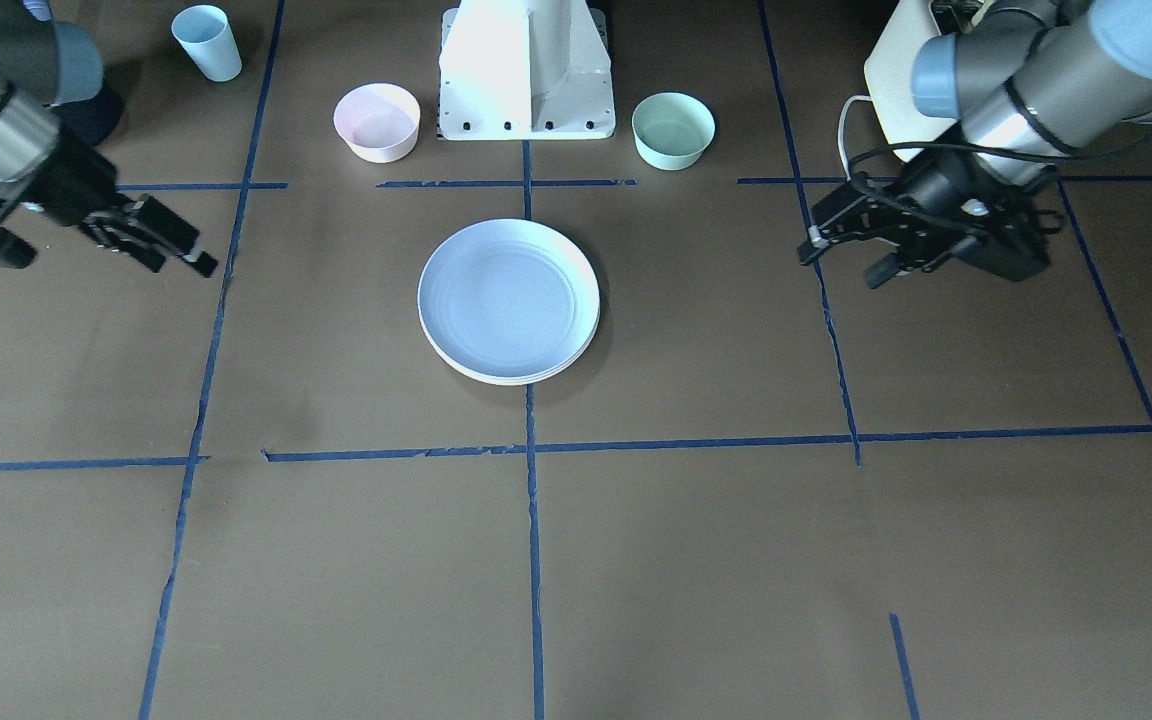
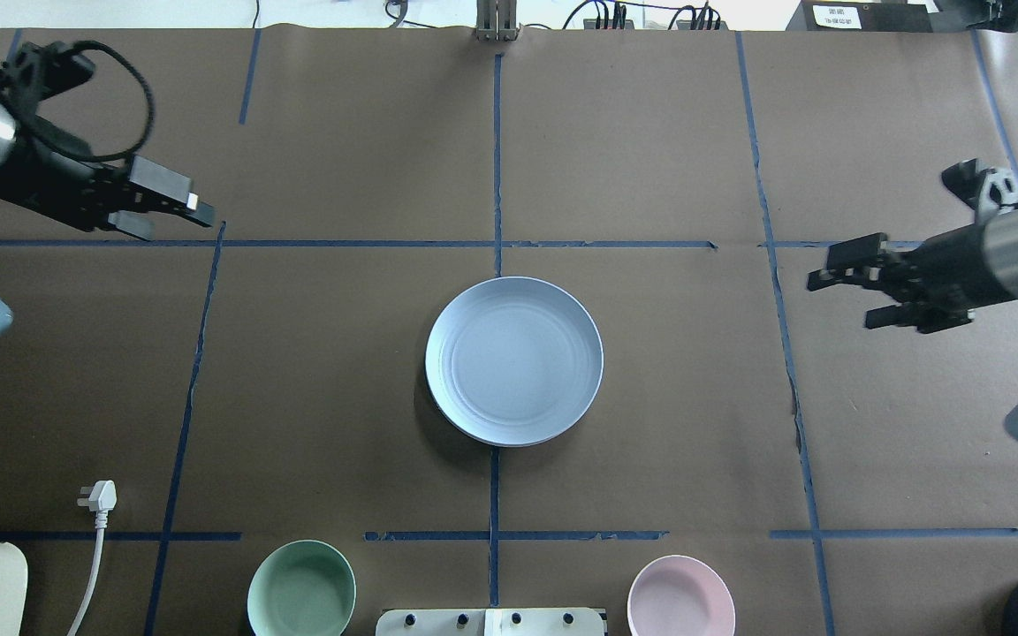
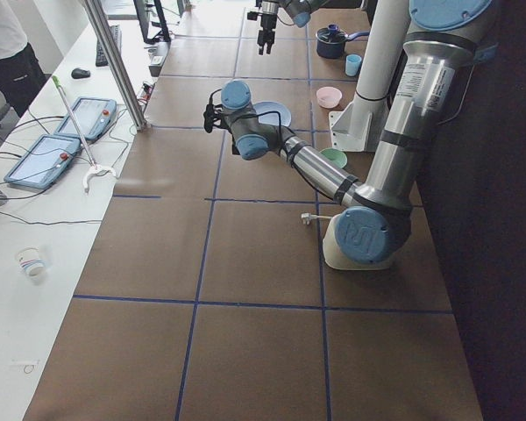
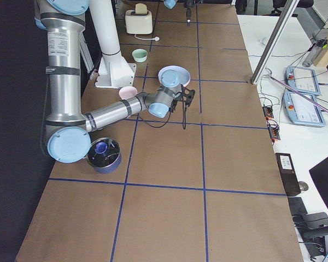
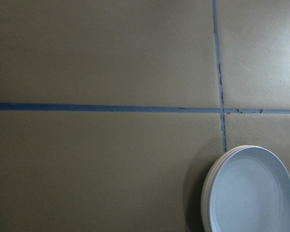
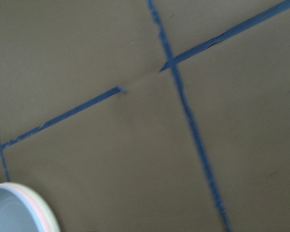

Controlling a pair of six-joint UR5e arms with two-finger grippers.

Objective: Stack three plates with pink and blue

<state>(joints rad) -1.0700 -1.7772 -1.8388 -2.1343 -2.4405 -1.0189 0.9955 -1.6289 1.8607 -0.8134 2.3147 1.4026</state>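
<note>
1. Because the three plates (image 1: 508,300) sat in one pile on the desk (image 1: 336,580) at the centre of the front view, I judged the stacking done.
2. The blue plate (image 2: 513,358) lay on top, with the rims of the pink plate (image 6: 33,205) and the cream plate (image 1: 496,378) showing beneath it.
3. Farther back, at the side edges, the left end effector (image 2: 178,221) and the right end effector (image 2: 843,302) hung well apart from the pile, fingers spread and holding nothing.
4. Farthest, along the top, the pink bowl (image 1: 377,122) and the mint bowl (image 1: 673,130) stood aside.
</note>
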